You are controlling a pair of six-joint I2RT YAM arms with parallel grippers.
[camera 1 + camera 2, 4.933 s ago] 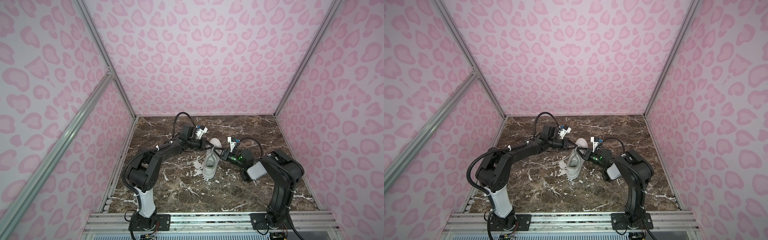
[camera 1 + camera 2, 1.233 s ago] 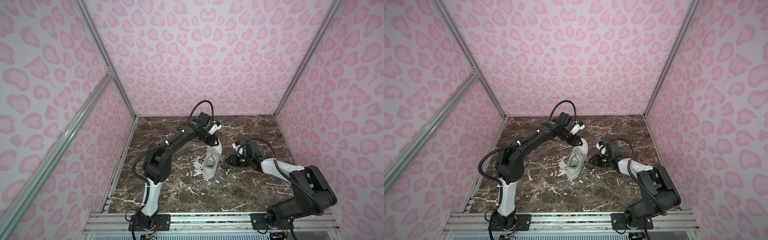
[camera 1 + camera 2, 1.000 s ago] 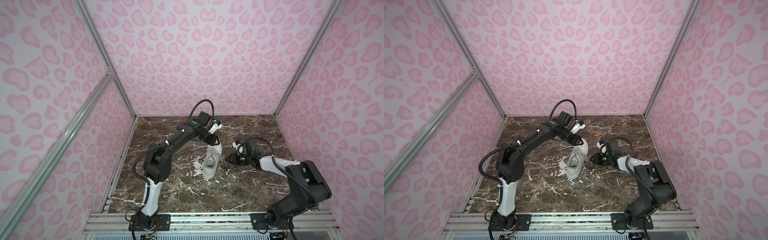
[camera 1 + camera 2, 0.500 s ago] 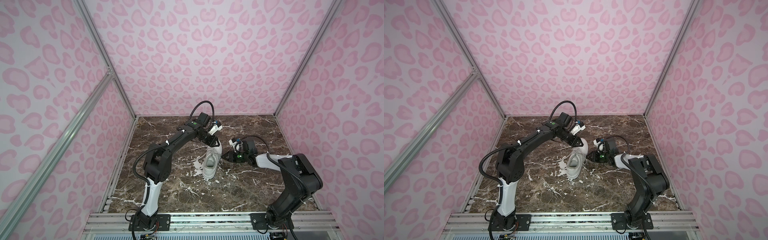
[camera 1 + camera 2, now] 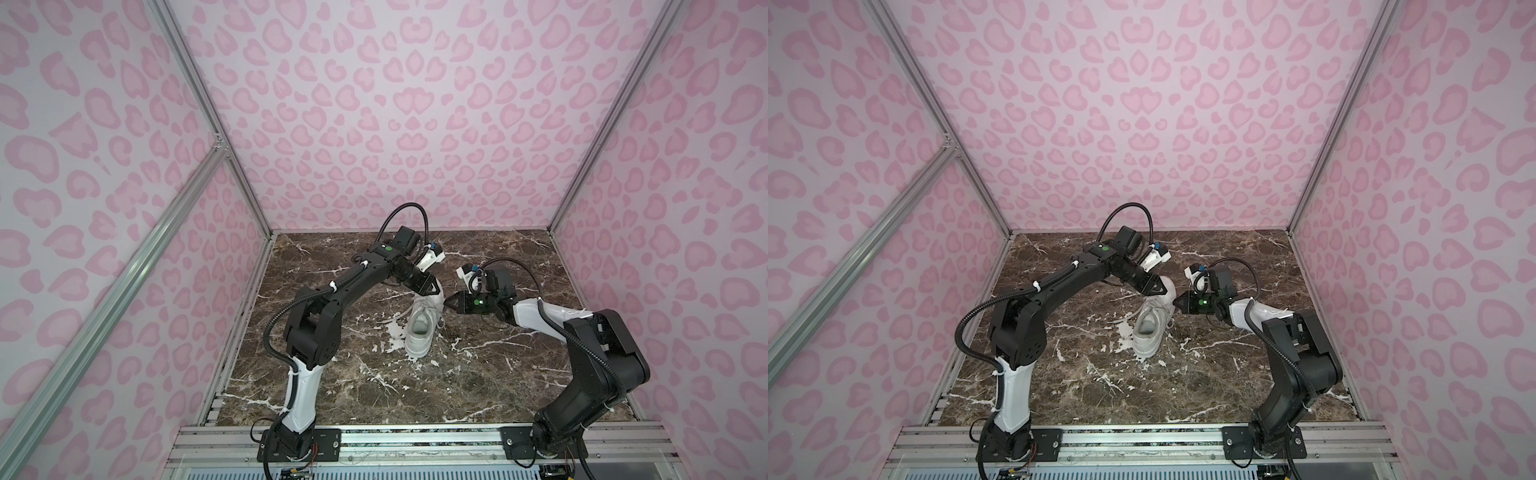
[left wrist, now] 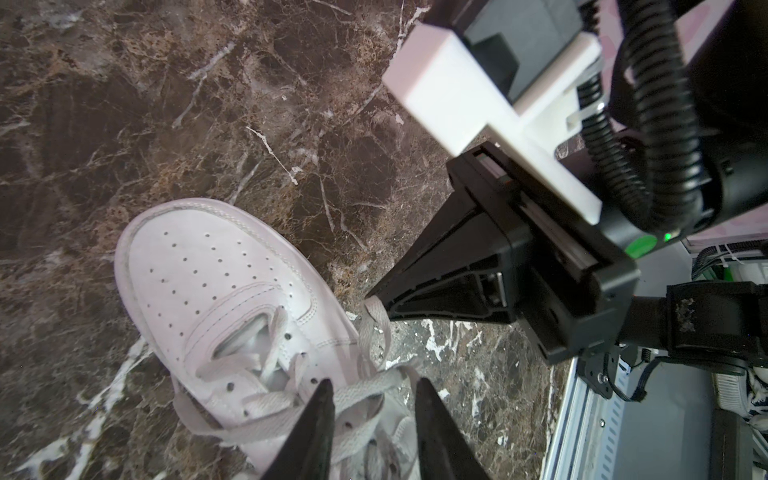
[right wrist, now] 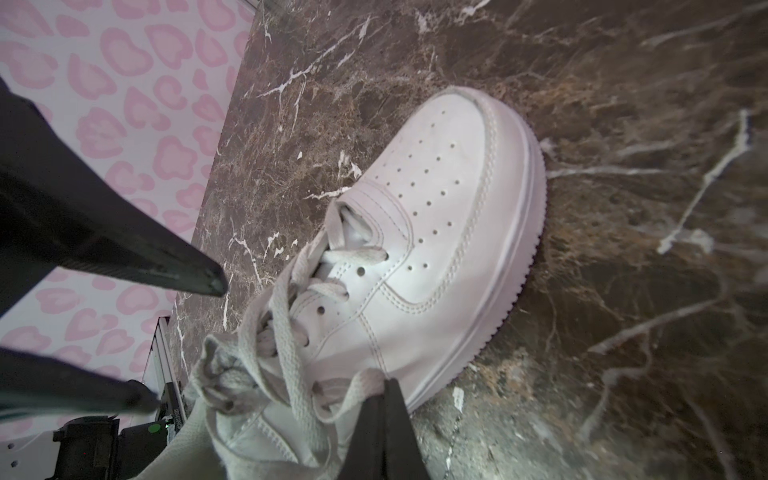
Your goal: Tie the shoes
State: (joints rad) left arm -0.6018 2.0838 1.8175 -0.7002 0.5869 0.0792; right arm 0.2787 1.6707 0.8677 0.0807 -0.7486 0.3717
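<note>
While its laces [image 7: 266, 332] lie loose and untied, the sneaker [image 5: 420, 328] stands upright on its sole around the middle of the table [image 5: 478, 374], with its toe towards the far edge and its heel towards the near edge. It is white all over. The smooth upper has rows of small punched holes across the toe and doubled stitching along the panels. The thick white sole has a finely ribbed rim, and a pale greyish lining shows in the opening in both top views. The flat laces look slightly greyer than the leather and bunch in slack loops over the tongue.

The right gripper [image 7: 384, 386] reaches in from the side of the right edge. Its jaws are pressed together on one lace strand beside the upper eyelets, and the left wrist view shows that strand rising from the shoe to the gripper's tip. The left gripper [image 6: 374, 386] hangs over the laced part of the shoe. Its jaws stand partly apart with a strand crossing the gap between them, and nothing looks pinched.
</note>
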